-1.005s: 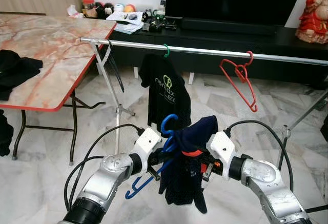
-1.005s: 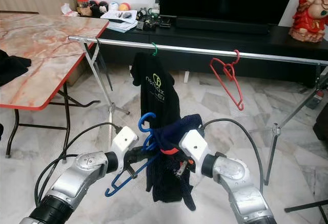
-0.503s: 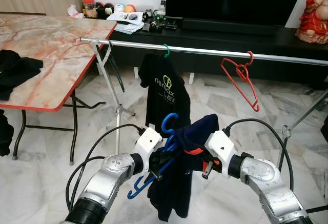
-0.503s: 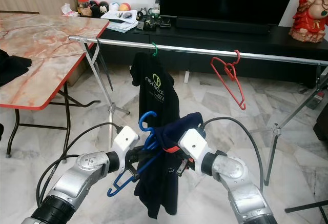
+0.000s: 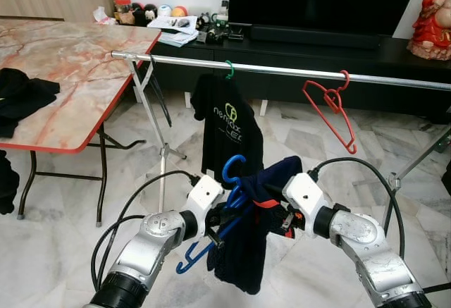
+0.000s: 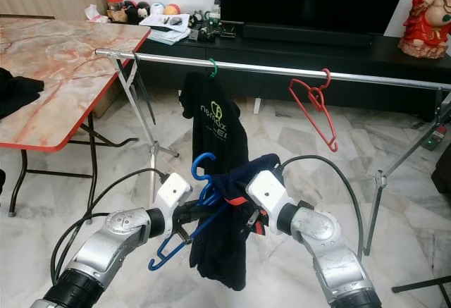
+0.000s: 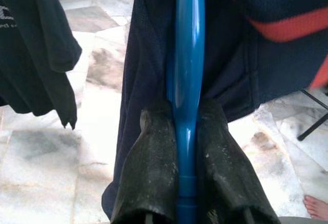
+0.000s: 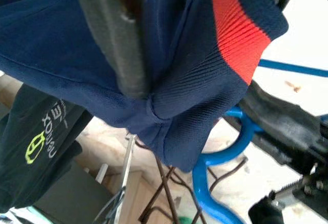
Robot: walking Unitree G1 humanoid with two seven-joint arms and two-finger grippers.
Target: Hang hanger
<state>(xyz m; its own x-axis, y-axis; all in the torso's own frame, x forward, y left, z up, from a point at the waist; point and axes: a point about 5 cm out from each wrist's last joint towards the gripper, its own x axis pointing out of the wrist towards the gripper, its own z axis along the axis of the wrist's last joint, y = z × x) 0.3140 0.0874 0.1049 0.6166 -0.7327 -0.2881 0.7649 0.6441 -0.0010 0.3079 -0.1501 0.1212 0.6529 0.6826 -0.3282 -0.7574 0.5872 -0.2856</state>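
Observation:
A blue plastic hanger (image 5: 231,170) is held in front of me, its hook pointing up. My left gripper (image 5: 215,220) is shut on its shaft; in the left wrist view both black fingers (image 7: 148,172) clamp the blue hanger (image 7: 187,55). A navy shirt (image 5: 243,255) with an orange-red collar band (image 5: 266,203) drapes over the hanger and hangs down. My right gripper (image 5: 278,216) is shut on the shirt near that collar; in the right wrist view a finger (image 8: 120,39) presses into the navy shirt (image 8: 61,70). The silver clothes rail (image 5: 282,70) runs across behind.
On the rail hang a black T-shirt (image 5: 229,132) on a green hanger (image 5: 228,70) and a bare red hanger (image 5: 331,107). A marble-topped table (image 5: 70,68) with dark clothes stands to the left. A TV cabinet (image 5: 394,54) lines the back wall.
My right gripper has shifted slightly forward. The navy shirt sits about as far along the hanger as before, and its hem swung. The left gripper holds steady.

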